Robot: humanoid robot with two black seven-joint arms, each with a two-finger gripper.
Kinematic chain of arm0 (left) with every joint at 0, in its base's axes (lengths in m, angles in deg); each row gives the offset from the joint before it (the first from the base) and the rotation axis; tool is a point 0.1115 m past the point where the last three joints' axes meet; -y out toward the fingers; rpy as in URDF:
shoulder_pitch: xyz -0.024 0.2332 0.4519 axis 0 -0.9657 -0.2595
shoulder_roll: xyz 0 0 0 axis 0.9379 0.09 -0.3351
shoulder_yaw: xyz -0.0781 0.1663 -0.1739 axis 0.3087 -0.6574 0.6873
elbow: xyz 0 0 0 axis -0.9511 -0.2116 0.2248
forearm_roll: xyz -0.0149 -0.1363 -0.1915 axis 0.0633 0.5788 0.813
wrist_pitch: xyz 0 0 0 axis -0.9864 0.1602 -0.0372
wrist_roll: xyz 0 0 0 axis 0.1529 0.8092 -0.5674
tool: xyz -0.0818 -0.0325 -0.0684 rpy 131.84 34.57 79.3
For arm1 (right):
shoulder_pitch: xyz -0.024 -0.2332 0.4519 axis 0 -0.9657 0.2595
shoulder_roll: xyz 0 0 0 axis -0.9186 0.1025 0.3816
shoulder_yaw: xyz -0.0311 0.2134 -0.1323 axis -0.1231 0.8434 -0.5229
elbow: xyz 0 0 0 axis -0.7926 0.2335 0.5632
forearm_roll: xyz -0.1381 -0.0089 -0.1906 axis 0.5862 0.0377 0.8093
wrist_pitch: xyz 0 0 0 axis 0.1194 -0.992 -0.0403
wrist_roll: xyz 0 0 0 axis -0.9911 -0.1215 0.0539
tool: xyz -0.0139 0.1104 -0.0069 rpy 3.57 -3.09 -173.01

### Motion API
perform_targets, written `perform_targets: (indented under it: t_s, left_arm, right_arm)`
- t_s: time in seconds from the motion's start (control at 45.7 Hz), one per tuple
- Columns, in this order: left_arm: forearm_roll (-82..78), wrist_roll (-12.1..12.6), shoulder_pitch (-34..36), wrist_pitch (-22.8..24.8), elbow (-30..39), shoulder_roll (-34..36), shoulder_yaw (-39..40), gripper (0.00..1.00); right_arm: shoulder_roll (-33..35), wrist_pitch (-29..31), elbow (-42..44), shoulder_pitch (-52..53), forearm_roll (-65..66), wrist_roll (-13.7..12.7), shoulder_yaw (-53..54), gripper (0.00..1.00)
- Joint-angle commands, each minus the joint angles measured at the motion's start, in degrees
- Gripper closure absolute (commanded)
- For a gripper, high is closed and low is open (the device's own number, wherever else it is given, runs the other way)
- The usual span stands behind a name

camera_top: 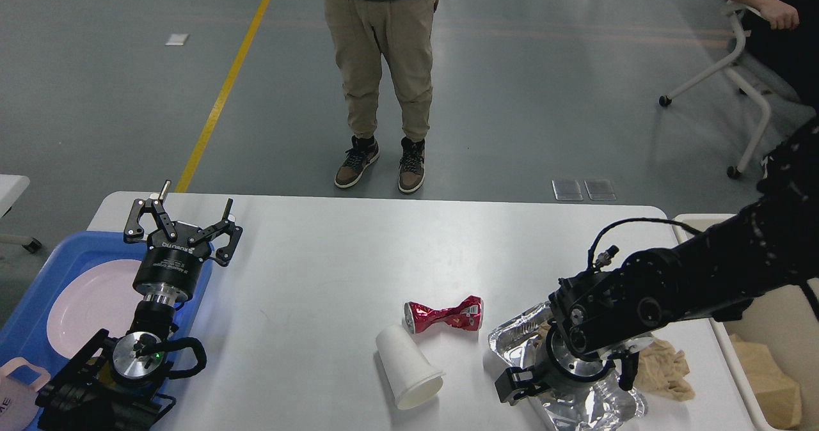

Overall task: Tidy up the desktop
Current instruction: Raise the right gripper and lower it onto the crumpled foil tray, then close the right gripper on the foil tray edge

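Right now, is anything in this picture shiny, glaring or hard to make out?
Head view: the foil tray glints with crinkled reflections; the desktop shows soft sheen; the right end effector is dark, its fingers indistinct; the left end effector is sharp and open.

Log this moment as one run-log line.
left gripper: open, idle | right gripper: at foil tray, state unclear | desktop: can, cup remain

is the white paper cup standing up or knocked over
Knocked over. The white paper cup lies on its side on the desktop, open mouth facing the near edge, beside the crushed red can.
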Motion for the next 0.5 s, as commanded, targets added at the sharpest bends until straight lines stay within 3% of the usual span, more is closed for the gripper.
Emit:
perform_targets:
  t_s: [0.0,0.284,0.328,0.481]
  left_arm:
    - [0.01,0.06,0.00,0.00,0.00,0.00,0.00,0.04]
    - [0.01,-0.03,0.00,0.00,0.00,0.00,0.00,0.04]
    - [0.01,0.06,0.00,0.00,0.00,0.00,0.00,0.04]
    - [0.01,0.06,0.00,0.00,0.00,0.00,0.00,0.04]
  right_arm:
    - [-2.16,-1.97,3.40,-3.92,0.24,-0.40,0.04,0.03]
    - [-3.84,-3.03,10.78,-8.67,0.15,-0.40,0.04,0.11]
    - [-3.93,-3.03,11.05,-9.02,0.15,-0.40,-0.05,0.16]
    - [-4.10,-3.03,11.57,-10.08,-0.02,-0.40,-0.05,0.45]
